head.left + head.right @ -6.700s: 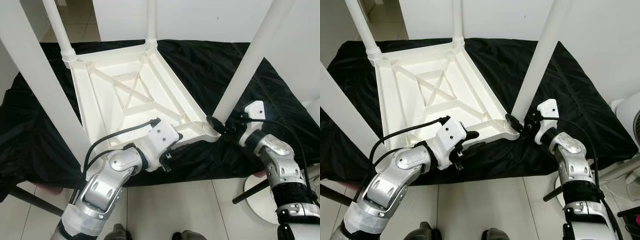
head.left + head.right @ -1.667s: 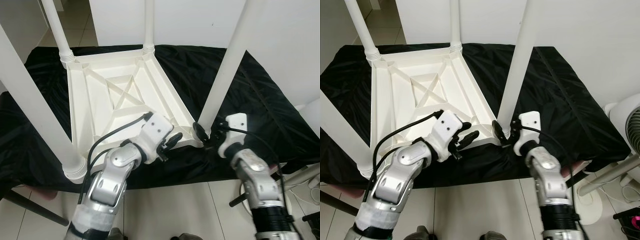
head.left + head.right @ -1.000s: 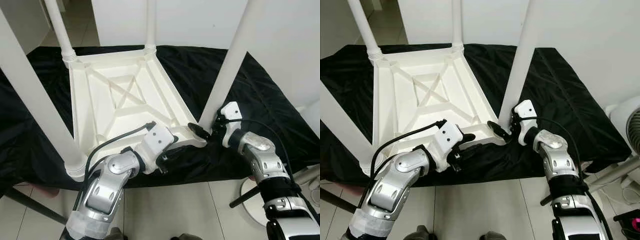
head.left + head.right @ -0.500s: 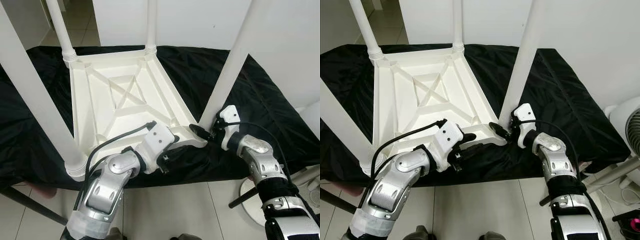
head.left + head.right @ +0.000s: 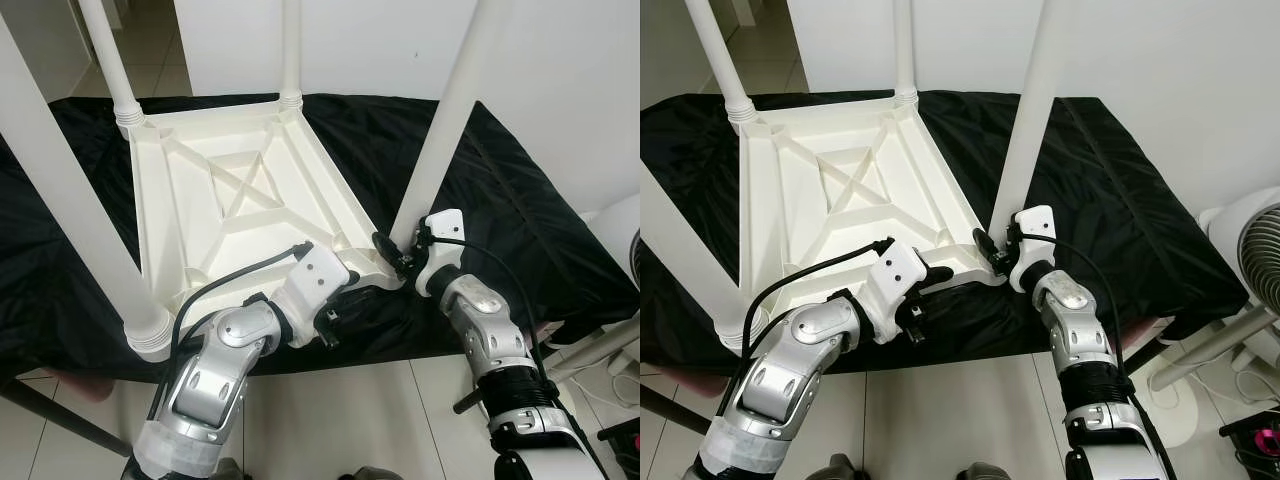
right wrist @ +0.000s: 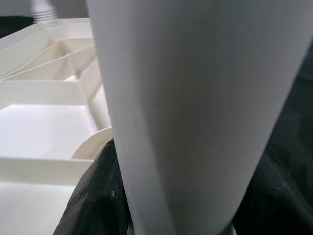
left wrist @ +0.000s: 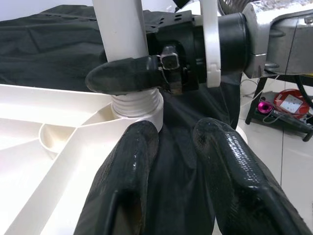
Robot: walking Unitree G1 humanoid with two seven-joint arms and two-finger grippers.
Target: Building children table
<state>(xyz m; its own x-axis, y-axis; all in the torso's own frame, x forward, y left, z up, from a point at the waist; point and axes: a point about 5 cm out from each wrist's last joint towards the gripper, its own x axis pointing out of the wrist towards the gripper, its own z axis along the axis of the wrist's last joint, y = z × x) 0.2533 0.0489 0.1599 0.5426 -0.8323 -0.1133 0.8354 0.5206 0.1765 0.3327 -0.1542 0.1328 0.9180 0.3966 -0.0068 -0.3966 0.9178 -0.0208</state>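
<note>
A white plastic children's table lies upside down on a black cloth, with its legs pointing up. My right gripper is shut on the base of the near-right leg, just above the ribbed socket at the table's corner. In the right wrist view that leg runs between both black fingers. My left gripper rests low at the table's front rim beside that corner. Its two fingers are slightly apart, with only cloth between them.
The near-left leg rises close by my left arm. Two far legs stand at the back corners. A white fan stands on the tiled floor to the right, and a white wall lies behind.
The near-right leg stands a little more upright, with my right gripper still on its base. My left gripper stays at the front rim. The camera view shifted slightly.
</note>
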